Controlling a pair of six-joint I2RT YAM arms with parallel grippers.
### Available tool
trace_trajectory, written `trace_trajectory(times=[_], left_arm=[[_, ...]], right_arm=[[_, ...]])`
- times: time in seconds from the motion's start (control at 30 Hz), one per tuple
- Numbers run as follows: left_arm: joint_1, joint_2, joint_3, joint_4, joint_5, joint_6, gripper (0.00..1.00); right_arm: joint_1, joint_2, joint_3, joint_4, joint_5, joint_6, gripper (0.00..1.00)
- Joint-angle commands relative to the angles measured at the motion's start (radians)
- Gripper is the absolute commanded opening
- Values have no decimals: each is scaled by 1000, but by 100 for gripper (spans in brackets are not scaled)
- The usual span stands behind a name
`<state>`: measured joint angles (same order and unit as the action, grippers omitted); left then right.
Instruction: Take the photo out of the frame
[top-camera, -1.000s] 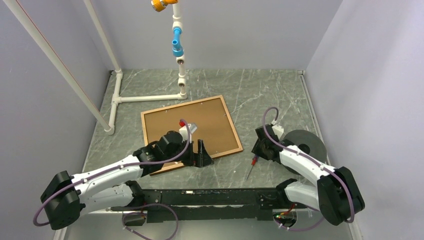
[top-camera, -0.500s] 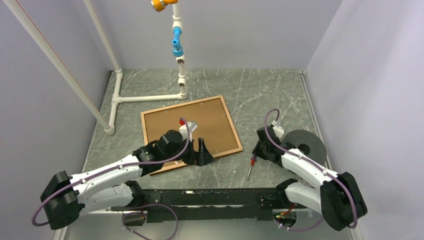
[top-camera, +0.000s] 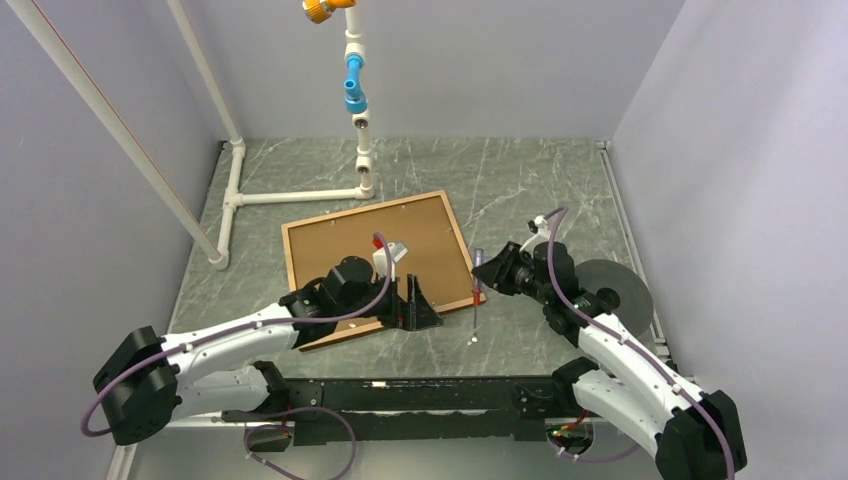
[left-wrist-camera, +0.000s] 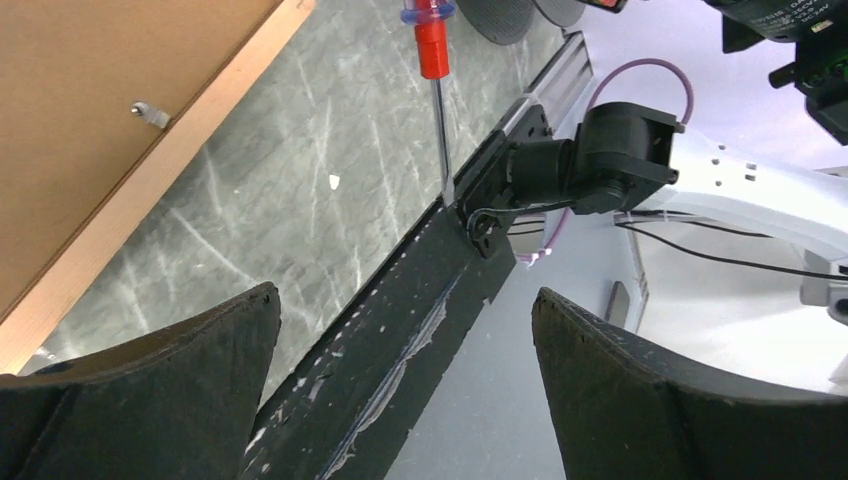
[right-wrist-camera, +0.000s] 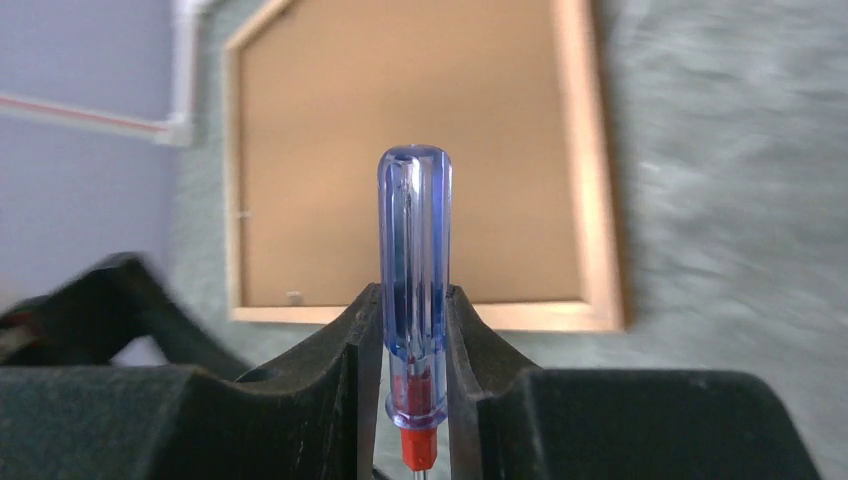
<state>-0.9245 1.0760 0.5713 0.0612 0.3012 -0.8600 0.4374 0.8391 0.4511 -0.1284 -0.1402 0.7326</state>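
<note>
Two grippers are at the near right corner of the thin light tan wooden frame (top-camera: 360, 211), which lies flat and face down on the grey-green marbled tabletop (top-camera: 540, 190), its corners turned somewhat out of square with the table edges. Only the plain brown backing board (top-camera: 330, 250) shows inside the border. The photo itself is not visible and is judged to sit beneath that board. The right gripper (top-camera: 487, 275) is narrowed onto a screwdriver with a clear blue handle and red collar (top-camera: 476, 285), clamped low on the handle, as the right wrist view confirms. The tool's long axis stands roughly upright, handle up and blade down. Its tip hangs just off the frame's right edge, over bare tabletop, and contact with the surface cannot be determined. The left gripper (top-camera: 418, 305) is spread wide and holds nothing, hovering over the frame's near right corner. A small metal retaining tab (left-wrist-camera: 150, 113) is seen on the board close to the frame border in the left wrist view. Assessment: the frame lies immediately left of the tool, so the right arm needs only a short leftward move to bring the blade to a tab. The left arm is the nearer one for steadying the frame.
</note>
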Motion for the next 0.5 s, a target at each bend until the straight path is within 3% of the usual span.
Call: trace_trajectory(times=[0.0, 0.1, 0.23, 0.37, 0.47], left_arm=[[-4, 53, -7, 169, 92, -48, 98], [-7, 76, -26, 227, 114, -68, 97], [-18, 94, -40, 244, 111, -69, 96], [-36, 103, -41, 236, 92, -56, 94], [-40, 101, -47, 234, 76, -47, 83]], right_arm=[[19, 35, -20, 429, -264, 183, 0], [90, 73, -31, 573, -251, 263, 0], [218, 102, 15, 579, -109, 274, 0], [287, 145, 33, 619, -72, 297, 0], [306, 150, 31, 638, -53, 322, 0]])
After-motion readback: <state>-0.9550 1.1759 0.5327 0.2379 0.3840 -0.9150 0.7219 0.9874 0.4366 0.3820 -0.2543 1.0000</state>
